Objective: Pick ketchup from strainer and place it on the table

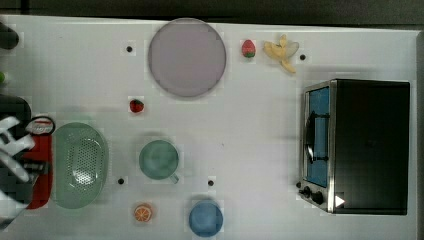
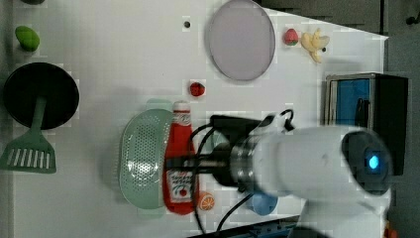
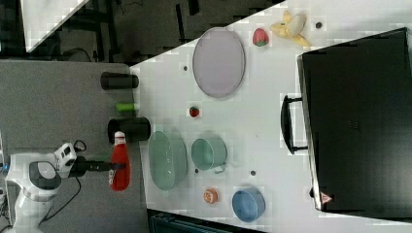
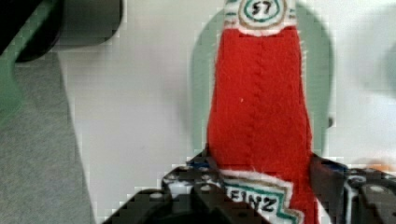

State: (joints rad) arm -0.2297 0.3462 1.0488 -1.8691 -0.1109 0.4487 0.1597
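- Across every off-arm view, the table point(image 1: 250, 130) was the largest thing: a white top with small dark holes, its near edge cutting diagonally through the right view.
- On it stood a dark toaster oven point(image 1: 357, 146), whose blue-lit glass front showed in the top view, while the right view gave its black top and handle.
- Next in size came the grey-lilac plate point(image 1: 187, 57), near a strawberry point(image 1: 248, 48) and a peeled banana point(image 1: 283, 51).
- The strainer point(image 1: 80, 165) lay with nothing in it at the top view's left (the left view showed its grid of holes most plainly).
- The ketchup point(image 2: 180, 163) was lifted out of the strainer; the right view point(image 3: 119, 167) placed it in the air beyond the table edge, just beside the strainer, where the top view showed little beyond a red strip.
- The gripper point(image 4: 261, 186) was clamped on the bottle's labelled lower body, fingers on either side, as the wrist view showed.
- Smaller things were a green cup point(image 1: 159, 160), a blue bowl point(image 1: 205, 218) and an orange slice point(image 1: 143, 213).
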